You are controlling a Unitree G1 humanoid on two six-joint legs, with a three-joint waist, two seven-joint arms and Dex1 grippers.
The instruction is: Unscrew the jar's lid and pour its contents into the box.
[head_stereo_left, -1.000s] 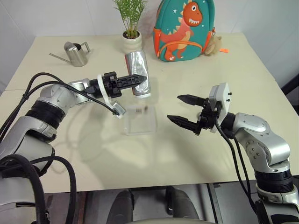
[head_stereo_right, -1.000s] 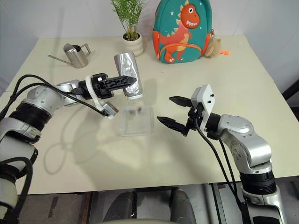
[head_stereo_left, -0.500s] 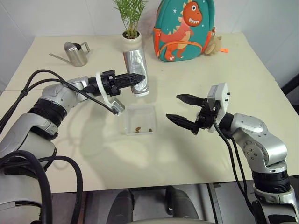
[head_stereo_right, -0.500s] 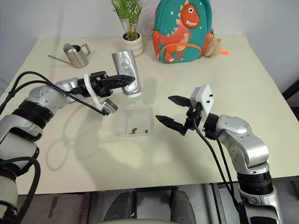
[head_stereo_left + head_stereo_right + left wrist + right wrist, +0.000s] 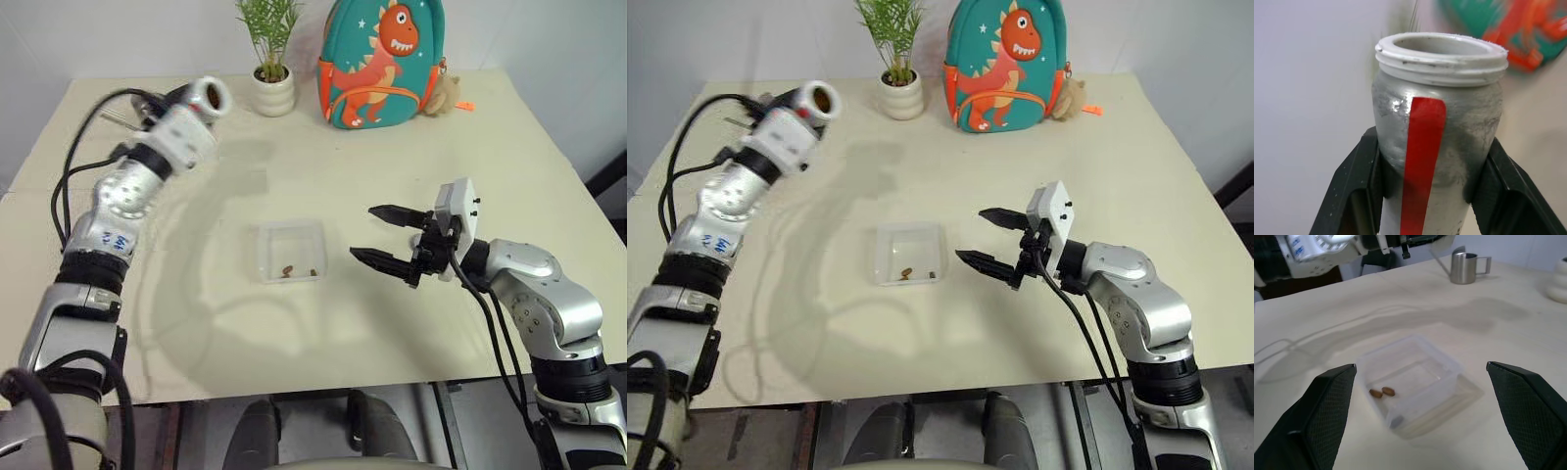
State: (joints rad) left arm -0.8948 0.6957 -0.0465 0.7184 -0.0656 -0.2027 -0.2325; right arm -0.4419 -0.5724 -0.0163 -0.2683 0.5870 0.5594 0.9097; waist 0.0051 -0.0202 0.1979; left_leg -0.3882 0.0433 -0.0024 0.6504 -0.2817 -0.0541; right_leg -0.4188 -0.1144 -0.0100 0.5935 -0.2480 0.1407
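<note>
The lidless silvery jar [image 5: 1437,132] with a red band is raised; brown contents [image 5: 298,271] lie in the clear box [image 5: 288,251].

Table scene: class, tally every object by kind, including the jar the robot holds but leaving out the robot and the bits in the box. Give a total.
Jar: 1
Jar lid: 1
Clear box: 1
Potted plant: 1
Dinosaur backpack: 1
Steel watering can: 1
Brown plush toy: 1
Small orange scrap: 1
Total: 8
</note>
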